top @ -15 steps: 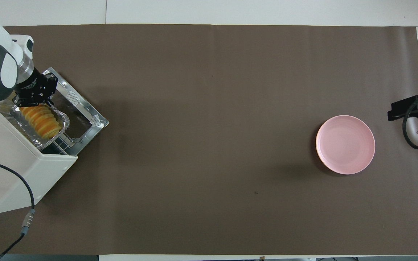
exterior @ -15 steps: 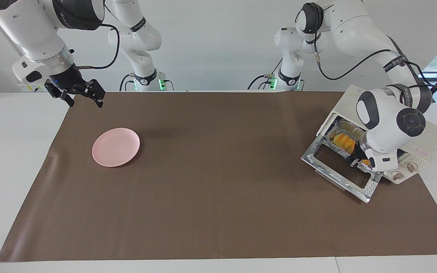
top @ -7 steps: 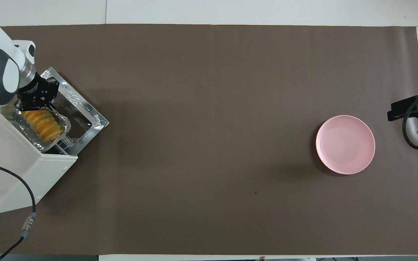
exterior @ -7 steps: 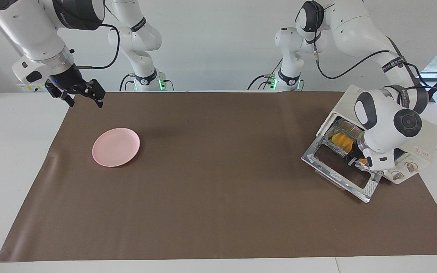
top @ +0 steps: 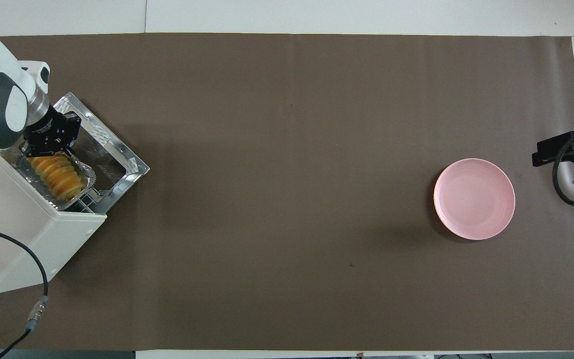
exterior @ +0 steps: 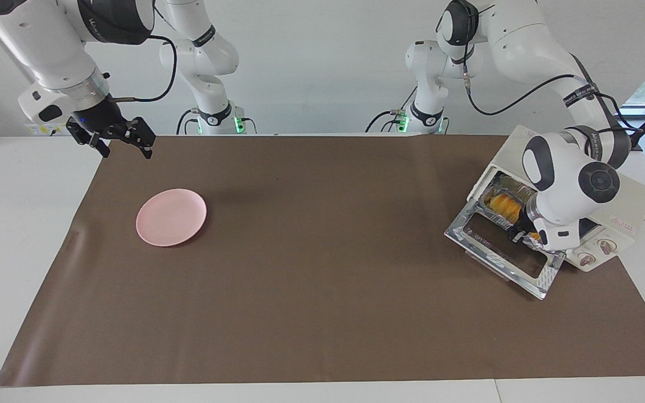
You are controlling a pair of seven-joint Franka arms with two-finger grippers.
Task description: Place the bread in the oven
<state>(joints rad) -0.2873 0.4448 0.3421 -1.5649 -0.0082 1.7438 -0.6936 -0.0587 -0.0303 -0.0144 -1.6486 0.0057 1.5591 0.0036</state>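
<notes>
The cream-white oven (exterior: 625,207) stands at the left arm's end of the table with its glass door (exterior: 499,258) dropped open. The golden ridged bread (exterior: 504,206) lies in a silver foil tray (top: 87,175) on the rack, partly inside the oven (top: 23,234). My left gripper (exterior: 526,236) is over the open door, shut on the tray's end that sticks out. In the overhead view it (top: 44,152) sits at the end of the bread (top: 60,174). My right gripper (exterior: 118,146) is open and empty, raised over the mat's edge at the right arm's end, and waits.
A round pink plate (exterior: 171,217) lies on the brown mat toward the right arm's end; it also shows in the overhead view (top: 474,199). The oven's door (top: 112,149) juts out onto the mat. A black cable (top: 28,259) runs over the oven's top.
My left gripper has moved toward the oven's opening, and the foil tray with the bread has slid deeper inside. The right arm has not moved.
</notes>
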